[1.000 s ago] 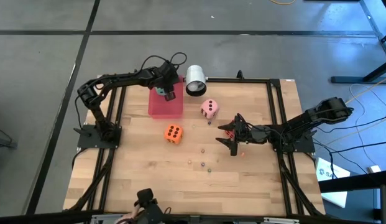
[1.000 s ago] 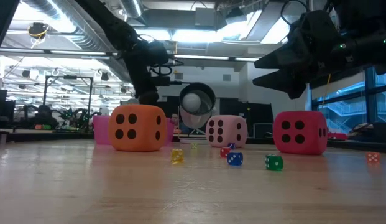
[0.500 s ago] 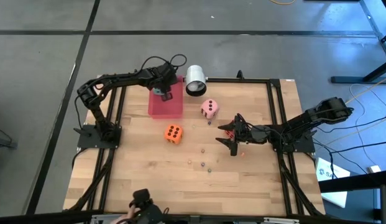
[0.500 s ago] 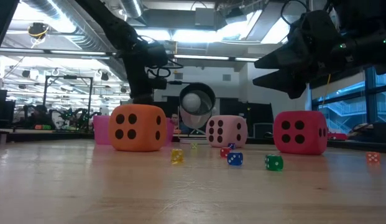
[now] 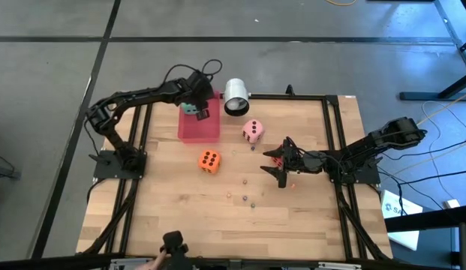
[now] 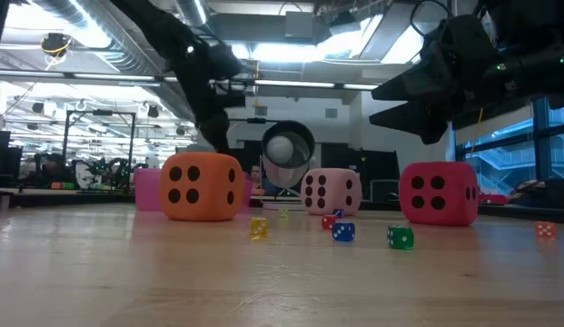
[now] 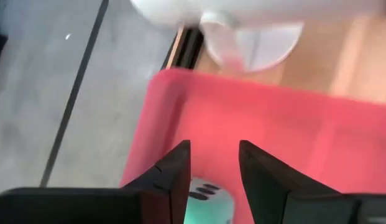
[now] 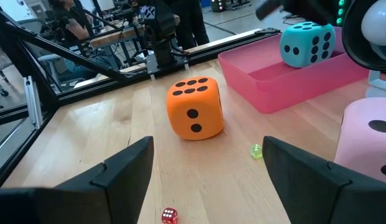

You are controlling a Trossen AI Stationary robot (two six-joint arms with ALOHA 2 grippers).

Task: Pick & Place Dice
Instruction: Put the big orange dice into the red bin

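My left gripper (image 5: 196,109) is part open above the green die (image 5: 189,107), which also shows in the right wrist view (image 8: 306,43), in the far left part of the pink bin (image 5: 201,127). The orange die (image 5: 209,160) and the pink die (image 5: 253,130) rest on the table. My right gripper (image 5: 281,166) hangs open and level above the red die (image 6: 439,193), touching nothing. In the high view that gripper largely hides the red die. My left gripper holds nothing between its two fingers (image 7: 174,180), which slant down from the table's left side. The wrist view shows only a strip of the die beyond the fingers.
A white cylinder (image 5: 236,96) lies at the far edge beside the bin. Several tiny coloured dice (image 6: 400,237) are scattered on the wood between the big dice and the near edge. A person's hand with a dark object (image 5: 172,247) shows at the near edge.
My left gripper has risen a little and drawn toward the table's far left corner, staying part open and empty, and the green die stayed in the bin.
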